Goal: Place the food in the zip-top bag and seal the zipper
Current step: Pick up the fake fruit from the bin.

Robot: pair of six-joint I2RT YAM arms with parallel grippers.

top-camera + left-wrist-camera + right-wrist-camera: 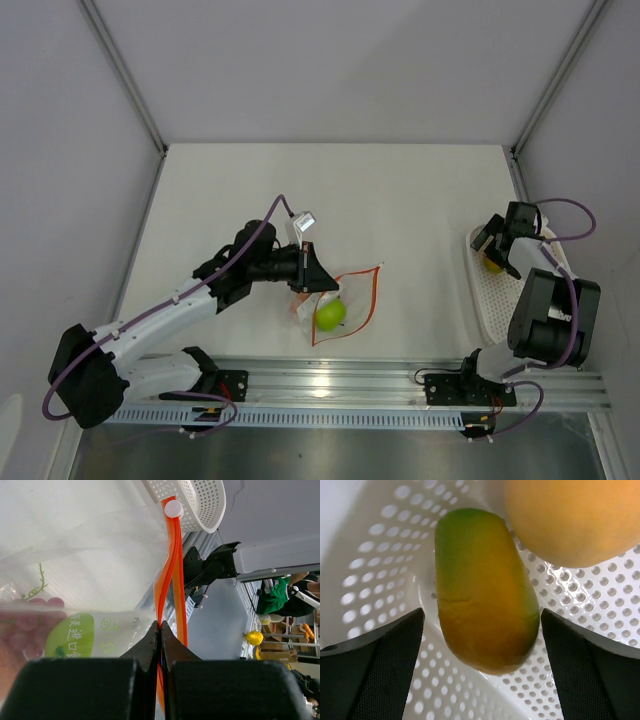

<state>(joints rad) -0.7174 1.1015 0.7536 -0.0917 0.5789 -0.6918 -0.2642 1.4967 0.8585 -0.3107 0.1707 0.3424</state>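
The clear zip-top bag lies near the table's front edge with a lime green fruit inside it. My left gripper is partway along the bag's mouth, shut on the orange-red zipper. The strip runs up from the jaws to a white tab. Dark red fruit shows blurred through the bag. My right gripper stands open down in the white basket. Its fingers straddle a green-and-yellow fruit without touching it. An orange fruit lies just beyond.
The white mesh basket sits along the table's right edge, next to the right wall. An aluminium rail carrying both arm bases runs along the near edge. The basket's rim shows past the bag in the left wrist view.
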